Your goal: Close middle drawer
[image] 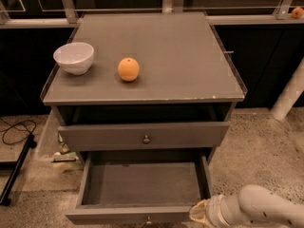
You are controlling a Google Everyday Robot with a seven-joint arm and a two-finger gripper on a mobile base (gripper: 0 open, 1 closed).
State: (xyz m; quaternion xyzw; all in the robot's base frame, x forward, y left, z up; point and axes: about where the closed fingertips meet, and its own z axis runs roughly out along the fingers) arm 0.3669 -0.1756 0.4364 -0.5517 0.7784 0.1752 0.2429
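Note:
The middle drawer (142,215) is pulled far out at the bottom of the grey cabinet. Its empty grey inside shows, and its flat front lies along the lower edge of the view with the knob partly cut off. My gripper (198,213) comes in from the lower right on a white arm (266,209). It is at the drawer's front right corner, level with the front panel. Its tip is against or just beside that corner; I cannot tell which.
Above the open drawer, another grey drawer (146,136) with a round knob stands slightly out. On the cabinet top (190,56) are a white bowl (74,57) and an orange (128,69). A black cable (16,129) lies on the floor at left. A white post (289,99) stands at right.

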